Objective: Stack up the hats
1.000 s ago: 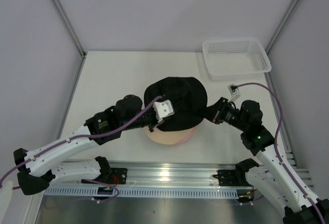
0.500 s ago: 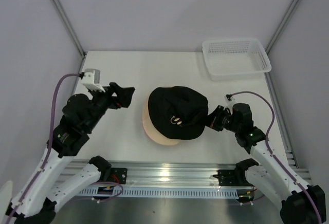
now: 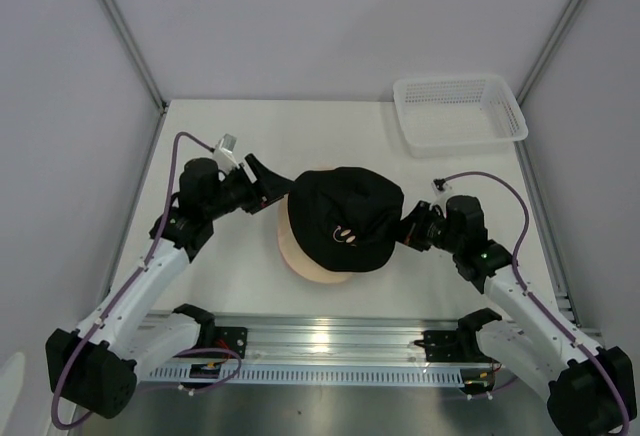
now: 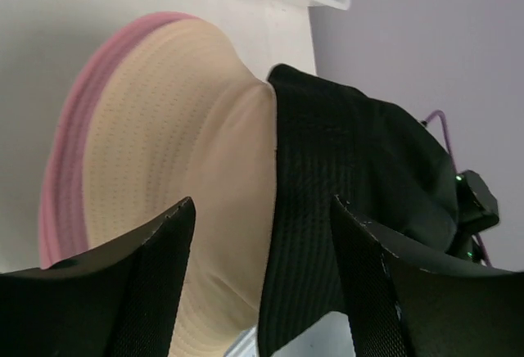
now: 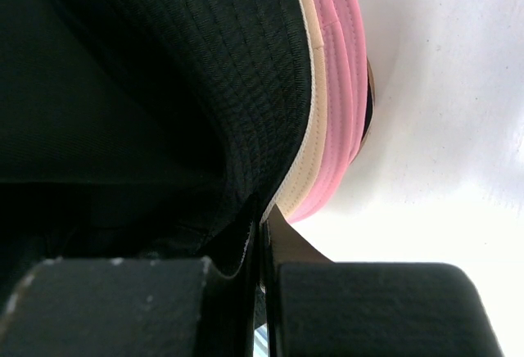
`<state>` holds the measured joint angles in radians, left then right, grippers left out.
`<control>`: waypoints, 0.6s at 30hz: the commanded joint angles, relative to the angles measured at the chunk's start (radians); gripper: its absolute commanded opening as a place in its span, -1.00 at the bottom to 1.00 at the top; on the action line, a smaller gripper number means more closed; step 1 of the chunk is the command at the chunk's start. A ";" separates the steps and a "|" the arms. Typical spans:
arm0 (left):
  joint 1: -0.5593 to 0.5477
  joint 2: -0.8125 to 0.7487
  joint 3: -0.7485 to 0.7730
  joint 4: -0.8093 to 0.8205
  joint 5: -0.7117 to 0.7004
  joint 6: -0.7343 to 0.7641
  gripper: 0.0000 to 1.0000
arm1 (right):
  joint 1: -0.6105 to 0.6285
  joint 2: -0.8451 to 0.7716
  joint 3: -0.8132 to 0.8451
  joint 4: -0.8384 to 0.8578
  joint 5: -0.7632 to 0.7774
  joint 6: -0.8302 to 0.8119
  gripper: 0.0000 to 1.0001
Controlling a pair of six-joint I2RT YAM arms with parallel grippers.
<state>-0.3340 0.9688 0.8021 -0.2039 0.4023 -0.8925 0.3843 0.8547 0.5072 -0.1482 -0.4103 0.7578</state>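
Stack sits mid-tabletop (image 3: 220, 136), just right of your left end effector (image 3: 268, 188), fingers spread toward its left rim, nothing held; your right end effector (image 3: 410, 228) is pressed together, pinching the black hat (image 3: 345, 211) by its right brim. Black hat rides skewed rightward, baring the beige hat (image 4: 180, 128) on the left; left arm is nearer for squaring it; round pile, no long axis. Count: one black hat, one beige hat, two pink hats (image 5: 340, 62) visible; two end effectors.

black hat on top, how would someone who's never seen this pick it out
Look at the middle of the white table. The black hat lies topmost there, over a beige hat. Unlike the pale ones under it, it is dark and bears a small light mark.
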 commanded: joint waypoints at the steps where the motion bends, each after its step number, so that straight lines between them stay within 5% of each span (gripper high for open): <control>1: 0.007 -0.031 -0.024 0.168 0.112 -0.112 0.39 | 0.014 0.004 0.056 0.045 0.037 -0.008 -1.00; 11: -0.017 -0.018 -0.072 0.253 0.147 -0.132 0.21 | 0.051 0.053 0.097 0.067 0.039 -0.002 -1.00; 14: -0.019 -0.008 -0.080 0.258 0.144 -0.135 -0.13 | 0.062 0.066 0.117 0.062 0.047 -0.003 -1.00; 18: -0.020 -0.004 -0.058 0.238 0.119 -0.119 -0.98 | 0.073 0.067 0.145 0.045 0.057 -0.009 -1.00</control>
<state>-0.3477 0.9588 0.7307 0.0055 0.5262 -1.0241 0.4419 0.9260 0.5789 -0.1513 -0.3691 0.7578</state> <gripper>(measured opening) 0.099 0.009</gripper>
